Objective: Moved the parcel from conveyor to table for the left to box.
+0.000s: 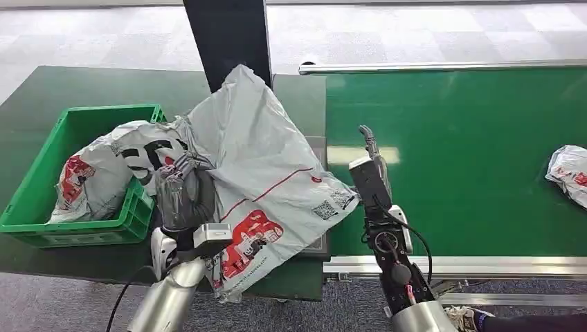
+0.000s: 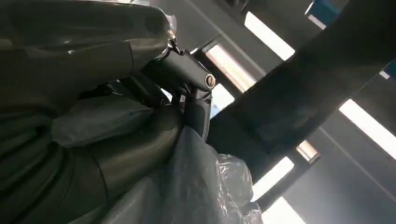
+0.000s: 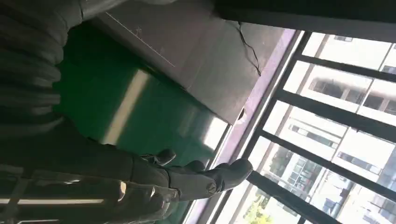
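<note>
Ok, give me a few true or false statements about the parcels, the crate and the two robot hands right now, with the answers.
1. The left robot hand grips the big grey parcel. True.
2. The green crate is empty. False: a grey parcel already lies in it.
3. The right robot hand holds a parcel. False: it holds nothing, fingers out over the belt.
4. Another parcel lies on the belt at the far right. True.
5. The big grey parcel lies fully inside the crate. False: it is held beside the crate and hangs off the table's front.
</note>
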You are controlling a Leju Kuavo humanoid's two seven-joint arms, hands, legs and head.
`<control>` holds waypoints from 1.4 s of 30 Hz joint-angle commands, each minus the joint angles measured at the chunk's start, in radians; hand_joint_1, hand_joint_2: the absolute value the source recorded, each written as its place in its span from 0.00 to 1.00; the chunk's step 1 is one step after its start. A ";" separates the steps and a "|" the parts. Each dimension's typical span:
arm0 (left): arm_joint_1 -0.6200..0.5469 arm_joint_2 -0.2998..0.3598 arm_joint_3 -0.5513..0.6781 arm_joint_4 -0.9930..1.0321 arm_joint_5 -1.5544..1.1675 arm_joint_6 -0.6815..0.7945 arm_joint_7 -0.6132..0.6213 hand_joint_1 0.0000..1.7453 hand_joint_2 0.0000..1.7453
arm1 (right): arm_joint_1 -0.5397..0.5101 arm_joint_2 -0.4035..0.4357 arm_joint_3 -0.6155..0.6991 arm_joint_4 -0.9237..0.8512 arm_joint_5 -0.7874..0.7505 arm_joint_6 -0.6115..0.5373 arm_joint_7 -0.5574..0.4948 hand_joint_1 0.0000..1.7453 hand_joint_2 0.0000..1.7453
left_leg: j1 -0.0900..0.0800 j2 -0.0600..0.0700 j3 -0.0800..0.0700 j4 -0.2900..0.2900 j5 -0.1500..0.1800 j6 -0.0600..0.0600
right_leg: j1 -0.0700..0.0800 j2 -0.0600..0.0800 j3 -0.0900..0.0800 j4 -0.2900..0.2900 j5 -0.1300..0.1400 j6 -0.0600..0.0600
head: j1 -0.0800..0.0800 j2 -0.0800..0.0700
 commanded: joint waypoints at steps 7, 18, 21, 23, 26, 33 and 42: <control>-0.250 -0.113 0.666 -0.134 -0.510 0.006 0.000 1.00 1.00 | -0.012 -0.012 0.018 0.003 -0.024 0.019 -0.011 0.00 1.00 | 0.001 0.000 0.001 0.001 0.000 0.000 | 0.001 0.000 0.001 0.001 0.000 -0.001 | 0.000 0.000; -0.538 0.308 0.570 0.596 -0.826 0.006 0.761 1.00 1.00 | -0.024 -0.017 0.049 0.009 -0.026 0.049 -0.006 0.00 1.00 | 0.000 -0.002 0.003 -0.001 0.002 -0.001 | 0.001 -0.001 0.002 0.001 0.000 -0.001 | 0.000 0.000; -0.584 0.380 0.517 0.732 -0.824 0.006 0.862 1.00 1.00 | -0.024 -0.012 0.056 0.021 -0.020 0.051 -0.005 0.00 1.00 | 0.000 0.000 0.003 0.000 0.001 -0.001 | 0.001 0.001 0.002 0.001 0.000 -0.001 | 0.000 0.000; -0.626 0.419 0.493 0.846 -0.826 0.003 0.934 1.00 1.00 | -0.027 -0.009 0.060 0.031 -0.016 0.052 -0.005 0.00 1.00 | 0.000 0.001 0.004 -0.001 0.001 0.000 | 0.001 0.001 0.003 0.000 0.000 -0.001 | 0.000 0.000; -0.659 0.441 0.503 0.919 -0.816 -0.022 0.963 1.00 1.00 | -0.033 -0.009 0.062 0.040 -0.014 0.054 -0.006 0.00 1.00 | 0.000 0.000 0.003 -0.001 0.001 0.000 | 0.001 0.000 0.002 0.001 0.000 -0.001 | 0.000 0.000; -0.718 0.433 0.657 1.069 -0.635 -0.342 0.973 0.98 1.00 | -0.050 -0.014 0.067 0.064 -0.012 0.072 -0.007 0.00 1.00 | 0.001 0.001 0.002 0.000 0.001 0.000 | 0.001 0.001 0.001 0.001 0.000 -0.001 | 0.000 0.000; -0.619 0.411 0.768 1.115 -0.506 -0.689 0.976 1.00 1.00 | -0.087 -0.004 0.086 0.117 -0.006 0.095 -0.015 0.00 1.00 | -0.001 0.002 0.005 -0.002 0.001 0.000 | 0.000 0.003 0.003 0.000 0.000 -0.001 | 0.000 0.000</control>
